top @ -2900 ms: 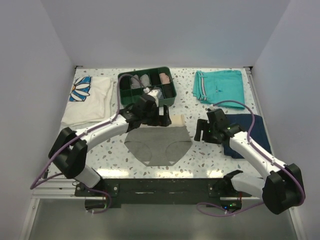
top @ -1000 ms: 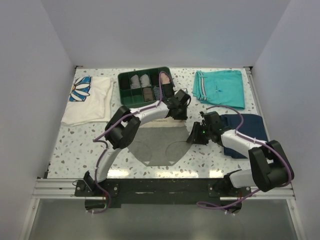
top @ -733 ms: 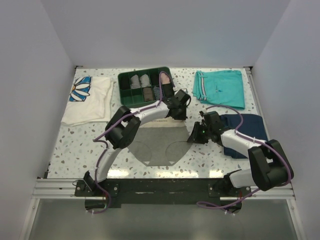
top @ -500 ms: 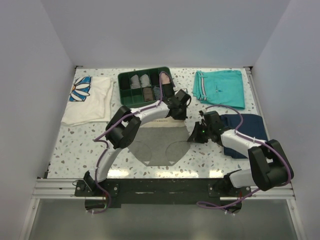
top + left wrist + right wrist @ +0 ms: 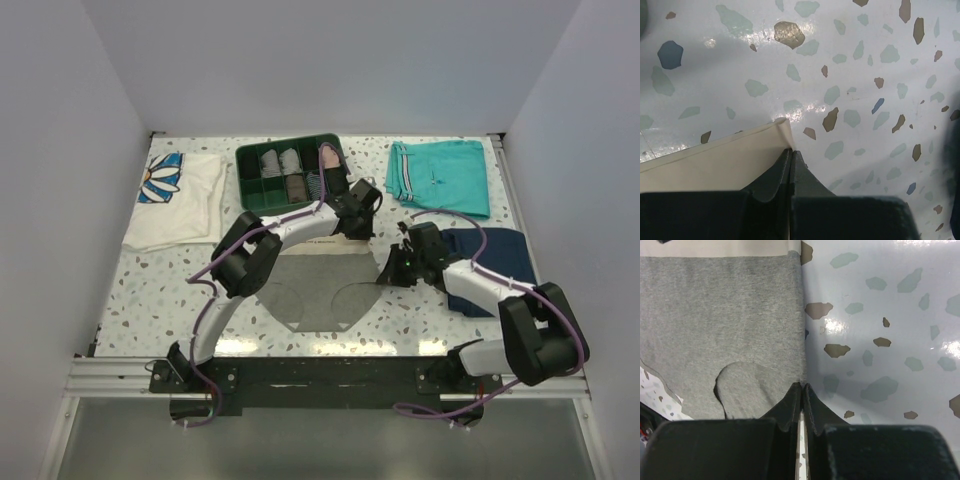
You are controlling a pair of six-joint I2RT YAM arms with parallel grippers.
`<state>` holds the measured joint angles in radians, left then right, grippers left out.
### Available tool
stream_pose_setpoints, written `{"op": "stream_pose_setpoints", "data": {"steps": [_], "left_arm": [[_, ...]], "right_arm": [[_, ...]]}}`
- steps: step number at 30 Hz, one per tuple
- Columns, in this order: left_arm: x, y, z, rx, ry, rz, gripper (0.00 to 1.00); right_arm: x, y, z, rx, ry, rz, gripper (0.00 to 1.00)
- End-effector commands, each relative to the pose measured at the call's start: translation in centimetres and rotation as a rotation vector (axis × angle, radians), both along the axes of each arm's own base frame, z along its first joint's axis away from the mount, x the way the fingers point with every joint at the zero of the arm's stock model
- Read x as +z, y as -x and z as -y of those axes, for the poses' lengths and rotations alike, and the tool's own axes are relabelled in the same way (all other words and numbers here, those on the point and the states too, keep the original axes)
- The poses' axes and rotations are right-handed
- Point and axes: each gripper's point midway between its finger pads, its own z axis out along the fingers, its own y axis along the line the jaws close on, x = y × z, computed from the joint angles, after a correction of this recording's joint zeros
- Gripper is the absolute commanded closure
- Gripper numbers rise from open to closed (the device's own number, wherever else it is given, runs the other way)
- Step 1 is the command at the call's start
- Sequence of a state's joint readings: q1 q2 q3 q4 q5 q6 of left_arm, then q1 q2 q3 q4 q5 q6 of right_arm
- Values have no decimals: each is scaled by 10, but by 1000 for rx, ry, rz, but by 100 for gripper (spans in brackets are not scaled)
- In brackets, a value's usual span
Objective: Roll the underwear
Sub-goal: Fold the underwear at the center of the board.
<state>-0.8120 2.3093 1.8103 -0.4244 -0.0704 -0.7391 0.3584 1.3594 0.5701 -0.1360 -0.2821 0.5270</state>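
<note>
**A:** How far along is the roll?

**B:** Not begun, by my reading. The underwear (image 5: 315,290) lies spread flat on the surface (image 5: 150,282), in the middle between the two arms. Its beige waistband (image 5: 710,165) is toward the far side, and I see no fold or turn in it.

**A:** And the end effectors?

**B:** Both are clenched. The left end effector (image 5: 791,151) pinches the waistband's corner on the robot's right, its fingers meeting right at the tip of the cloth. The right end effector (image 5: 801,388) is closed on the grey side edge, just beside the leg opening.

**A:** So what remains?

**B:** Nearly everything: turning the cloth over on itself, winding it tight and setting it down as a roll. I judge this to be the grasp stage only.

**A:** Anything you can't make out?

**B:** How much cloth sits between each pair of fingers, since the fingers themselves cover it. In the overhead view the left arm crosses the waistband and hides part of it, and the right end effector covers the hem it grips. Each wrist view cuts off most of the garment.
</note>
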Motion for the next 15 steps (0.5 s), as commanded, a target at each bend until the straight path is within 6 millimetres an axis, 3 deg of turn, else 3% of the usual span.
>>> {"op": "stream_pose_setpoints", "data": {"steps": [1,5,15], "left_arm": [[31,-5,8,-25,45,48,100],[57,-1,10,-41,88,87,100],[87,6,33,-79,187,116,100]], "right_arm": [[28,-6,-1,32,-9,67,100],[39,0,11,1,35,88,100],[45,13,45,-71,191,64,100]]}}
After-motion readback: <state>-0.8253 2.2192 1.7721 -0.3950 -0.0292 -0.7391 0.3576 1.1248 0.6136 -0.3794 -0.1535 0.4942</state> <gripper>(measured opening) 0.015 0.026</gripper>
